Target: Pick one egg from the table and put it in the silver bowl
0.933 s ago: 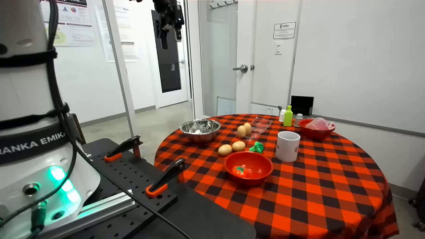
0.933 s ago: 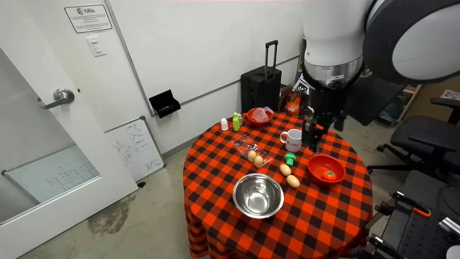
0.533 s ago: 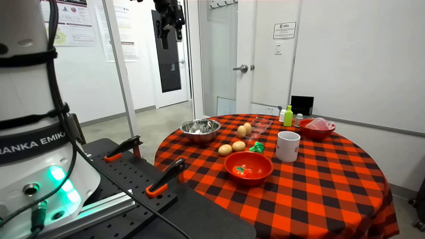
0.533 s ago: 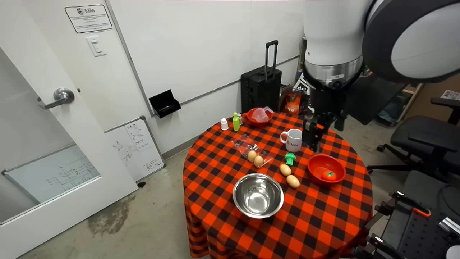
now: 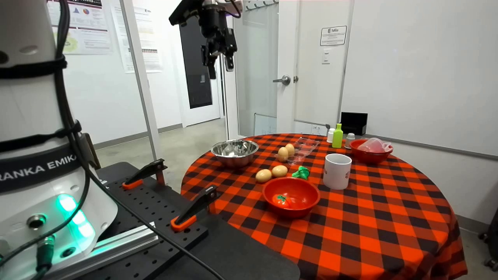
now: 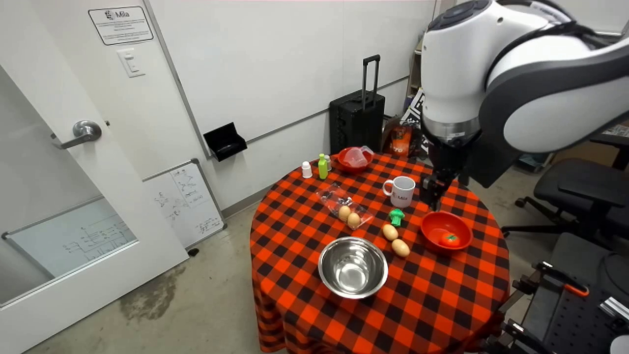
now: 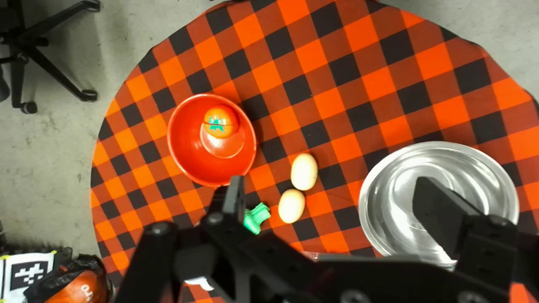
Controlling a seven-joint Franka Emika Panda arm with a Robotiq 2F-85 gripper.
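Observation:
Two tan eggs lie side by side on the checked cloth, the nearer-bowl egg (image 6: 400,248) and a second egg (image 6: 390,232); both show in the wrist view (image 7: 304,171) (image 7: 291,205). Two more eggs (image 5: 283,154) (image 5: 290,149) rest by a clear plastic carton (image 5: 307,146) and are hidden in the wrist view. The shiny silver bowl (image 6: 330,260) stands beside the eggs, with nothing seen inside; a finger partly covers it in the wrist view (image 7: 370,202). My gripper (image 5: 220,72) is open, empty and well above the table; in the wrist view (image 7: 328,183) its fingers are wide apart.
A red bowl (image 6: 435,236) with a toy tomato (image 6: 449,240) stands near the eggs. Green toy broccoli (image 6: 396,217) and a white mug (image 6: 402,191) are beside it. A farther red bowl (image 5: 367,155), a green bottle (image 5: 337,137) and small white shakers (image 6: 306,169) stand at the edge.
My gripper has moved down and to the right in an exterior view, and the arm's forearm has swung lower. It stays open. The eggs and bowls have not moved.

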